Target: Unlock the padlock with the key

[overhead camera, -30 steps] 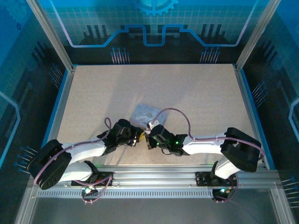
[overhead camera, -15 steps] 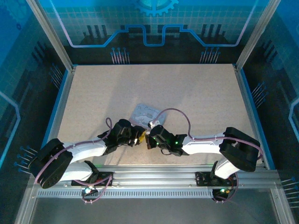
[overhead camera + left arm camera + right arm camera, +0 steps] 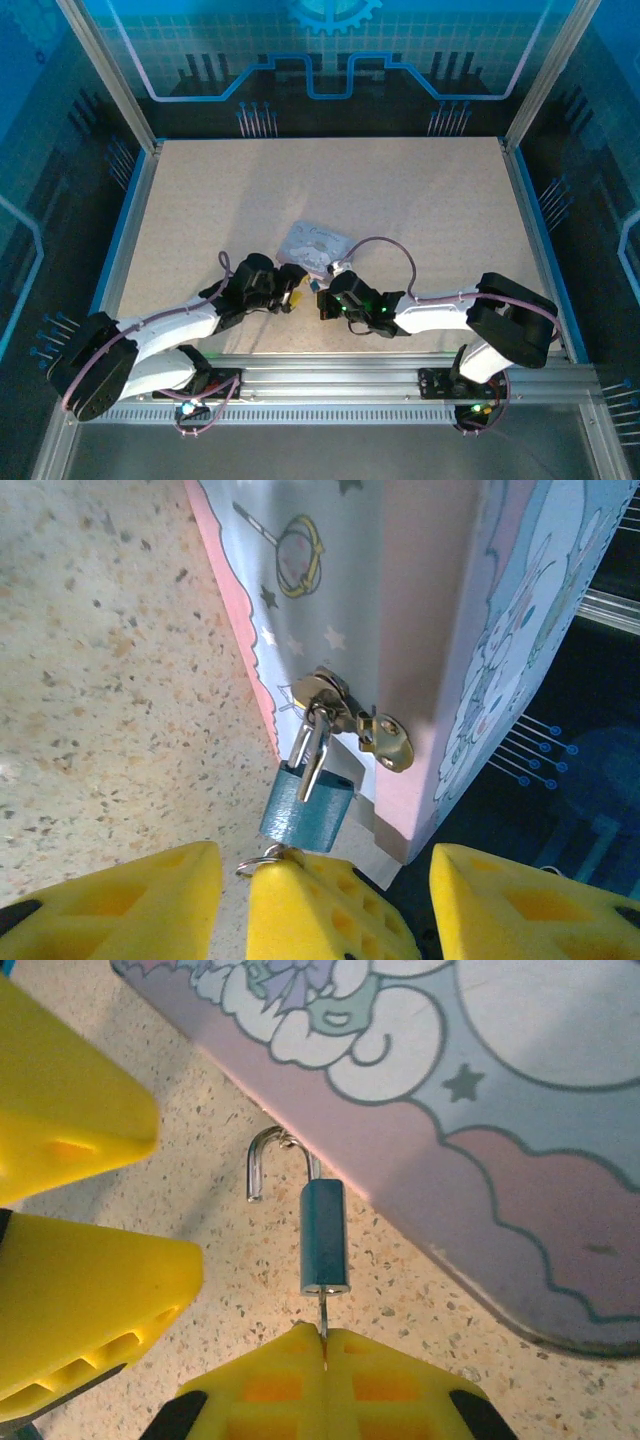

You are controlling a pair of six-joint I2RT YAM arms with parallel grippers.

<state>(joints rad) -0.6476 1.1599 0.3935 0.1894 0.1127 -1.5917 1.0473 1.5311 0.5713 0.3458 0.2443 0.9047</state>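
Observation:
The teal padlock (image 3: pixel 323 1235) hangs from the brass hasp (image 3: pixel 385 738) of the pastel tin box (image 3: pixel 315 243). Its silver shackle (image 3: pixel 268 1150) stands open, one leg free of the body. The thin key (image 3: pixel 322 1312) sticks into the padlock's underside, and my right gripper (image 3: pixel 322 1338) is shut on it. A key ring (image 3: pixel 258 861) shows beside those fingers. My left gripper (image 3: pixel 325 865) is open, its yellow fingers (image 3: pixel 120 900) wide apart on either side of the padlock (image 3: pixel 305 805) and not touching it. From above, both grippers meet in front of the tin, left (image 3: pixel 290 297) and right (image 3: pixel 322 302).
The tin box (image 3: pixel 400 600) lies on the speckled tabletop (image 3: pixel 430 220) near the front middle. A blue rim (image 3: pixel 122 240) borders the table, with frame posts at the corners. Cables loop over both arms near the tin.
My left gripper's jaws have spread apart and let go of the padlock, and the left arm has shifted a little. The right gripper stays shut on the key.

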